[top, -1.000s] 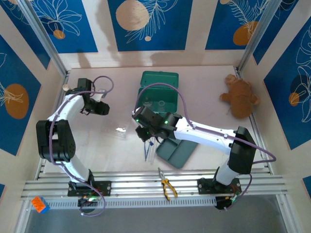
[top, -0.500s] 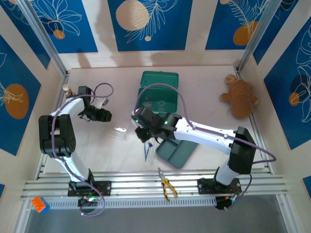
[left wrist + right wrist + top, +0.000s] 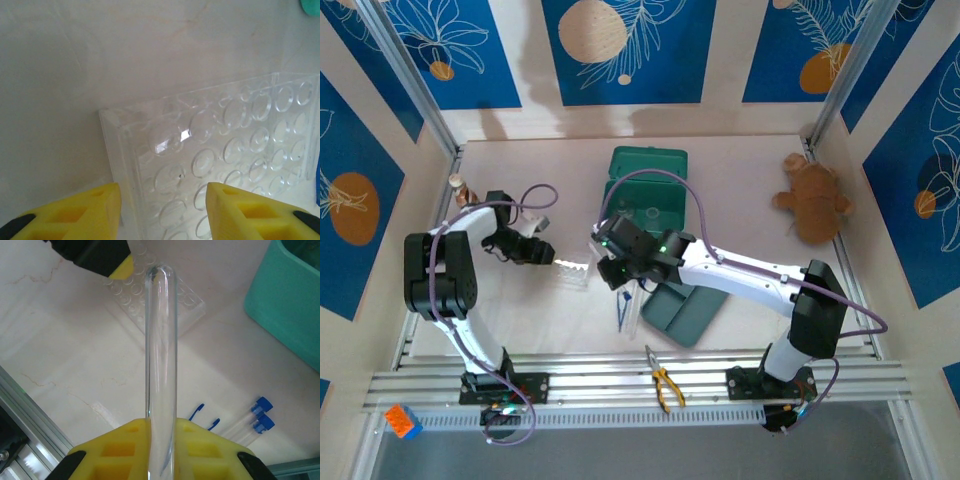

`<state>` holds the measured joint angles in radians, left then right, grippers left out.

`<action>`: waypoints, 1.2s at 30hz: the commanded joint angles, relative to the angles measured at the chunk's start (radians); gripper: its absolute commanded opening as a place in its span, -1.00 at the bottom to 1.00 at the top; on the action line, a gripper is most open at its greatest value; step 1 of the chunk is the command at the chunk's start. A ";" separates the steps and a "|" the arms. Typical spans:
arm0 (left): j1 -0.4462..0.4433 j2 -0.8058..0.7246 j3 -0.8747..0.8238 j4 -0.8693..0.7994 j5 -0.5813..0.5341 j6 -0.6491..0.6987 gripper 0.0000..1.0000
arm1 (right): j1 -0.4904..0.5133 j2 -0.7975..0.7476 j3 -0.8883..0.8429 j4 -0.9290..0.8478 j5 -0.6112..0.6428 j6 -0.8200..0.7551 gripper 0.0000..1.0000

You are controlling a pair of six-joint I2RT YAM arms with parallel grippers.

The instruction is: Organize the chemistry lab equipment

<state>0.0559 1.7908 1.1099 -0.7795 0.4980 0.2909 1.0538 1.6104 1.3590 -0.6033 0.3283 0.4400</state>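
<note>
Left fingers [image 3: 546, 254]: about half open, with nothing gripped. In the left wrist view the two yellow pads stand one at each side of the end wall of the tube rack [image 3: 220, 145]. I cannot tell whether they touch it.
Right fingers [image 3: 618, 276]: closed tight on one clear test tube [image 3: 160, 335]. It sticks straight out from between them, round end away from the wrist, and no cap can be seen on it.
Tube rack, place: flat on the table [image 3: 750, 180], at 9 o'clock from the table's middle. The left fingers are at its 10 o'clock end and the right fingers are near its 3 o'clock side.
Held tube, place: its round end points toward the rack. I cannot tell whether it reaches a hole.
Capped tubes [image 3: 257, 420]: two clear tubes with blue caps, lying side by side on the table at 6 o'clock from the right fingers.
Green case [image 3: 646, 165]: open, at 12 o'clock from the table's middle. There is some clear glassware inside, too small to name.
Green tray [image 3: 690, 315]: at 5 o'clock from the right fingers, partly under the right arm.
Pliers [image 3: 663, 385]: yellow handles, on the metal rail at the 6 o'clock edge.
Plush toy [image 3: 815, 200]: brown, at 2 o'clock, well apart from the rest.
</note>
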 commanded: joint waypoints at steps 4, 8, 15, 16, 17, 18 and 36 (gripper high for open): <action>0.005 -0.006 -0.018 -0.114 0.132 0.063 -0.04 | -0.015 0.032 0.006 0.019 -0.058 -0.021 -0.70; 0.007 -0.033 -0.034 -0.102 0.079 0.059 -0.03 | -0.024 0.052 0.013 0.033 -0.079 -0.040 -0.70; 0.059 -0.119 -0.006 -0.112 0.037 0.020 -0.02 | -0.030 0.079 0.033 0.062 -0.140 -0.116 -0.71; 0.066 -0.131 0.005 -0.121 0.041 0.015 -0.02 | -0.033 0.088 0.042 0.062 -0.152 -0.127 -0.71; 0.072 -0.144 0.012 -0.130 0.048 0.011 -0.02 | -0.033 0.098 0.052 0.061 -0.164 -0.134 -0.71; 0.074 -0.155 0.019 -0.140 0.052 0.010 -0.02 | -0.033 0.106 0.064 0.059 -0.175 -0.143 -0.70; 0.116 -0.225 0.050 -0.296 0.425 0.079 -0.02 | -0.045 0.244 0.211 0.055 -0.303 -0.197 -0.70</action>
<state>0.1574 1.5608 1.1362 -1.0134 0.8127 0.3241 1.0161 1.8378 1.5349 -0.5423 0.0628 0.2623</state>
